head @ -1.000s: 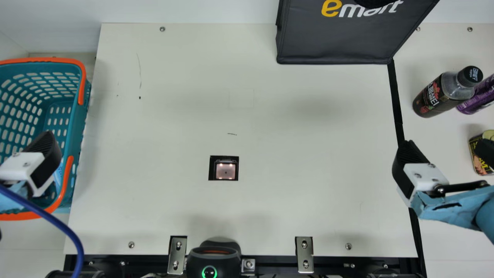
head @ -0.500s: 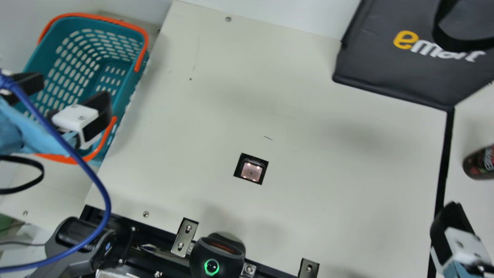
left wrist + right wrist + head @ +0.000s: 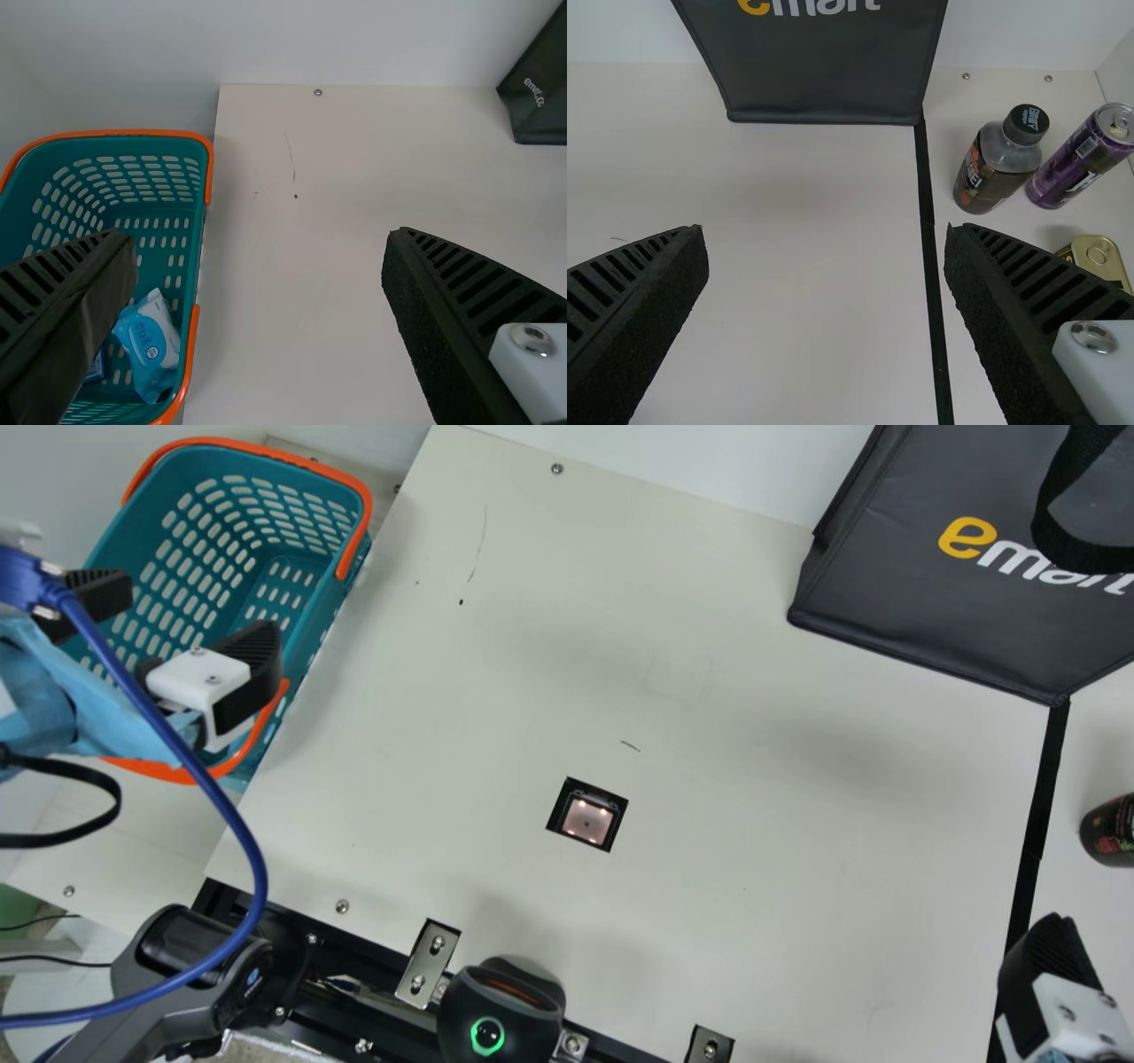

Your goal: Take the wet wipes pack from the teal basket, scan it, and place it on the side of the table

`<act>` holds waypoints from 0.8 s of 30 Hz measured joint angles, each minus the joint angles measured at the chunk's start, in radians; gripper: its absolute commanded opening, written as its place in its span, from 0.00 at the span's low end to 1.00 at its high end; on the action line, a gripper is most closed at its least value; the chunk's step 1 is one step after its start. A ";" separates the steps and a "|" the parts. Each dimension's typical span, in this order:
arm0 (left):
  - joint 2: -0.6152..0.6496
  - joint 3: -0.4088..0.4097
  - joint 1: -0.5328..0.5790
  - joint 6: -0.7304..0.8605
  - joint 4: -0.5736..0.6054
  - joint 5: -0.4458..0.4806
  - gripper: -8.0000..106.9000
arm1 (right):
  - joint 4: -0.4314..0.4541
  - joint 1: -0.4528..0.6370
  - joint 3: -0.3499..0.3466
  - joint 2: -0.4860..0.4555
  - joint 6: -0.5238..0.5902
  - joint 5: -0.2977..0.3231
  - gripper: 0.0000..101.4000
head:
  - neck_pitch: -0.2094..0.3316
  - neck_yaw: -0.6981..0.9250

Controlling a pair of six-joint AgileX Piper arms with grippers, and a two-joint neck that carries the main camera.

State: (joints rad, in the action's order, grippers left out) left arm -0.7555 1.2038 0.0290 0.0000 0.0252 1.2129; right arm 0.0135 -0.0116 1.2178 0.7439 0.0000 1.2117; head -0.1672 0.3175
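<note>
- Cream tabletop is backed by a pale wall and is crossed on its right side by a black strip.
- At the far right, a dark bag with a black handle is set on the tabletop.
- A teal basket with orange handles is placed at the left edge.
- The left tool is held over the basket, its two fingers spread wide.
- The right tool is held near the black strip at the right; its fingers are likewise set wide apart.
- A black device with a green-lit ring is mounted at the near edge.
- Right of the strip, a dark bottle is stood beside a purple can.
- The wet wipes pack, blue and white, is contained in the basket, tilted at the near end; a blue item beside it is partly hidden.
- A tin is partly covered by a right finger.
- A lit scanner window is set into the tabletop.
</note>
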 measured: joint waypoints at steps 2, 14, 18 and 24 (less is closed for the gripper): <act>0.000 0.000 0.000 0.000 0.000 0.000 0.85 | 0.000 0.000 0.000 0.000 0.000 0.000 0.94 | 0.000 0.000; -0.019 0.006 -0.032 -0.031 -0.011 -0.011 0.85 | 0.000 0.000 0.000 0.000 0.000 0.000 0.94 | 0.000 0.002; -0.045 0.010 -0.087 -0.078 -0.025 -0.028 0.85 | 0.000 0.000 0.000 0.000 0.000 0.000 0.94 | 0.000 0.000; -0.082 0.004 -0.193 -0.163 -0.045 -0.054 0.85 | 0.000 0.000 0.000 0.000 0.000 0.000 0.94 | 0.000 0.002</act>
State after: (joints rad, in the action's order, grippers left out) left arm -0.8374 1.2077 -0.1641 -0.1633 -0.0195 1.1587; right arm 0.0135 -0.0116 1.2178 0.7439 0.0000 1.2117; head -0.1672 0.3191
